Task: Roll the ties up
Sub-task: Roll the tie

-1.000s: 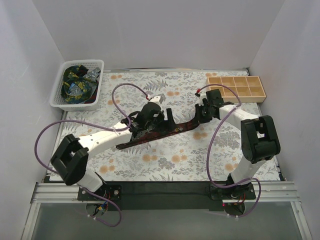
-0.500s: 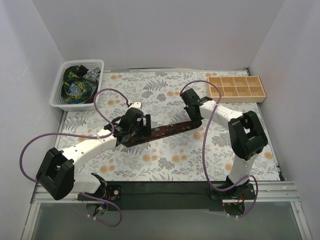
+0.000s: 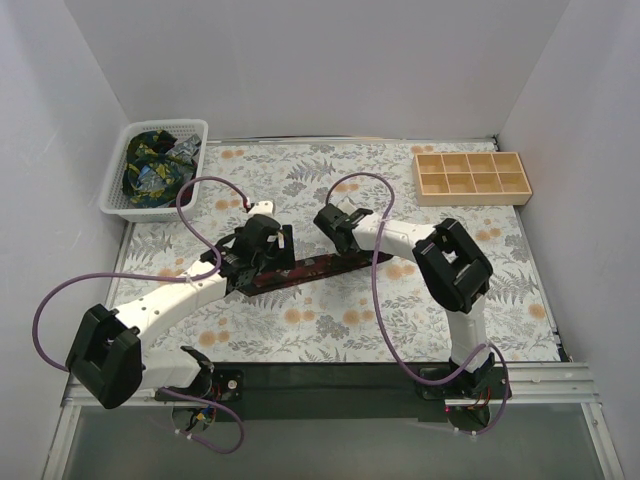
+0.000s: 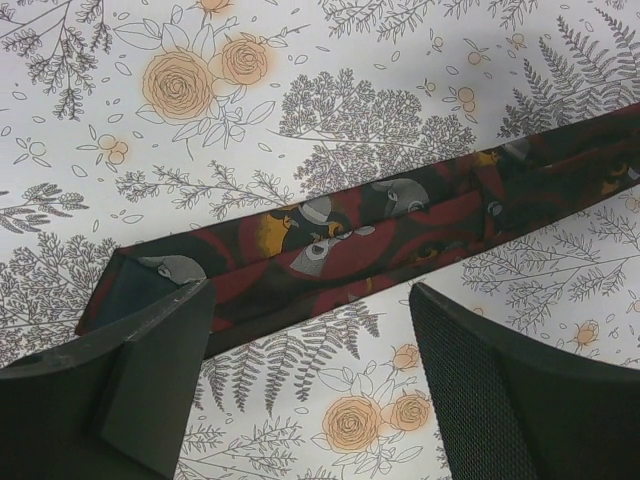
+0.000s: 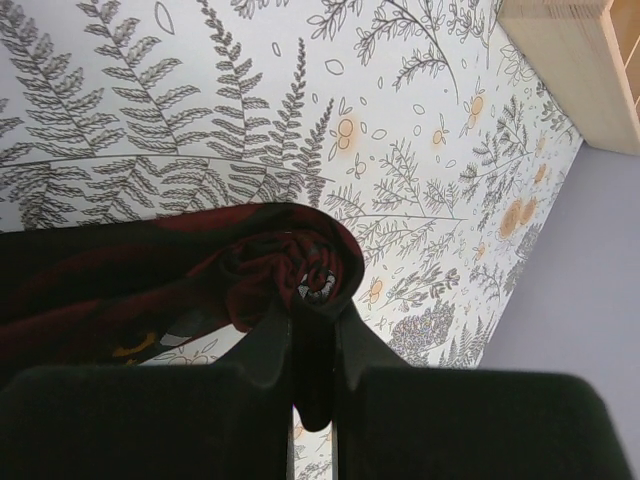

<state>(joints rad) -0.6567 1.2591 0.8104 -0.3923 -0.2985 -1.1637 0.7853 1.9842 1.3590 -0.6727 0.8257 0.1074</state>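
While table (image 3: 330, 330) carries maroon tie (image 3: 310, 268), mostly flat, basket (image 3: 165, 124) at far left holds more ties (image 3: 150, 170), heaped. Left gripper (image 4: 305, 300) spread wide over flat end. Right gripper (image 5: 315, 340) pinching small roll (image 5: 300, 250) at other end. Judging: first tie barely begun, rest untouched.

Maroon tie (image 3: 300, 270) lies flat, one end rolled; other ties (image 3: 152, 165) heaped

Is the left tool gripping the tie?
No, the left tool stands open, its jaws wide apart above the flat tie.
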